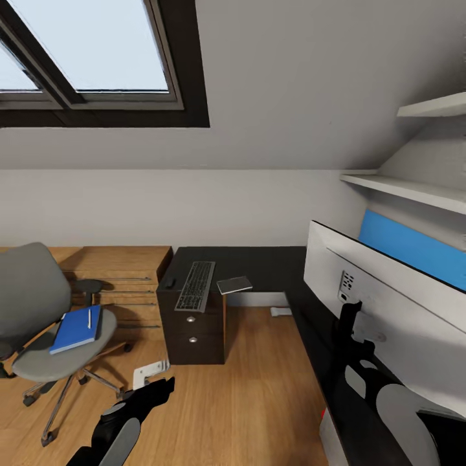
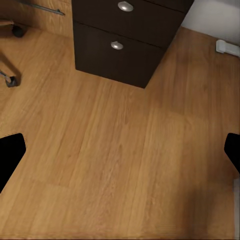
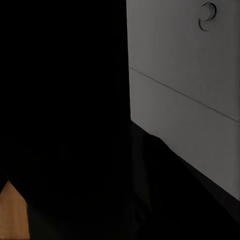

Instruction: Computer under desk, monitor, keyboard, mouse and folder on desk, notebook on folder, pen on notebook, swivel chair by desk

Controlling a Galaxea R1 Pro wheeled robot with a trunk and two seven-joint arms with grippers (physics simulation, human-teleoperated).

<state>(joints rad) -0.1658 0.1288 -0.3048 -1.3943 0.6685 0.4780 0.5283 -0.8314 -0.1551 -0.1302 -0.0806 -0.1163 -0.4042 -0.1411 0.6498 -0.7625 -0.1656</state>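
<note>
Seeing my left gripper (image 2: 120,150) spread wide above floor (image 2: 115,150); right gripper (image 1: 355,336) by monitor (image 1: 388,304), state unclear.

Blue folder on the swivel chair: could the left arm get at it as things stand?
Probably yes: the blue folder lies uncovered on the swivel chair seat, a pen on top, and only bare floor separates it from the open left gripper.

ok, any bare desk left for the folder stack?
Yes: the dark desk is bare from the grey pad across to the monitor. The drawer end is crowded by the keyboard. The folder sits on the chair.
</note>
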